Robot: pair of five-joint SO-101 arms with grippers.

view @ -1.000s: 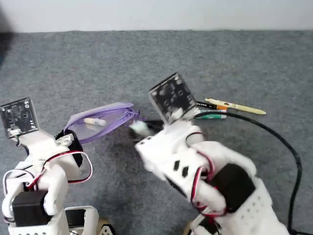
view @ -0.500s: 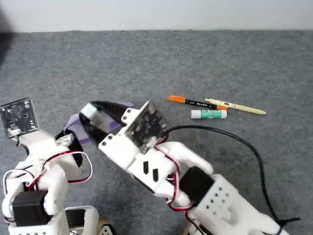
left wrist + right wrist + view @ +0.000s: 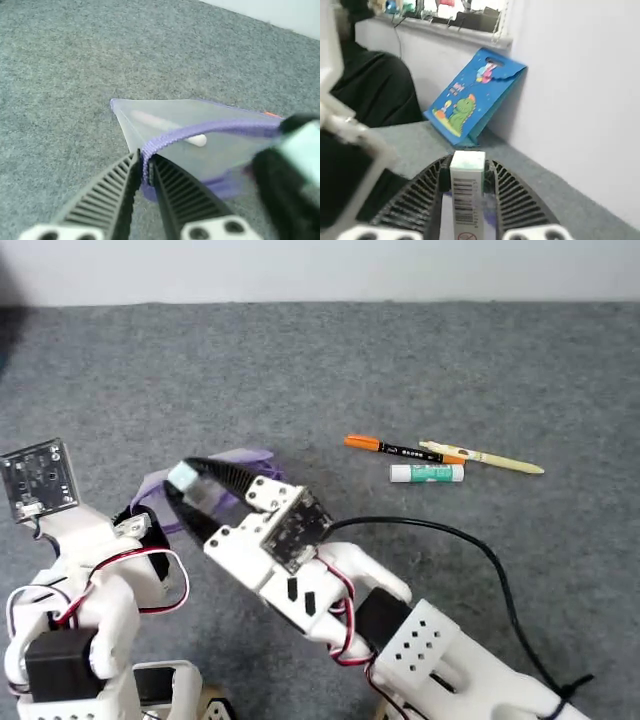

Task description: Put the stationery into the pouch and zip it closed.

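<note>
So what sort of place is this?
Likely a small indoor workroom, not a factory: a grey carpet-like table top, a blue gift bag leaning by a plain white wall, and a cluttered windowsill.

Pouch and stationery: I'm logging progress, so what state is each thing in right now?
pouch: unzipped, mouth open.
white stick: inside the pouch.
left gripper: jaws shut on the pouch's zipper edge.
white block: gripped, not yet in the pouch.
right gripper: jaws shut on the white block.
orange-capped pen: loose, outside the pouch.
glue stick: loose, outside the pouch.
cream pen: loose, outside the pouch.
</note>
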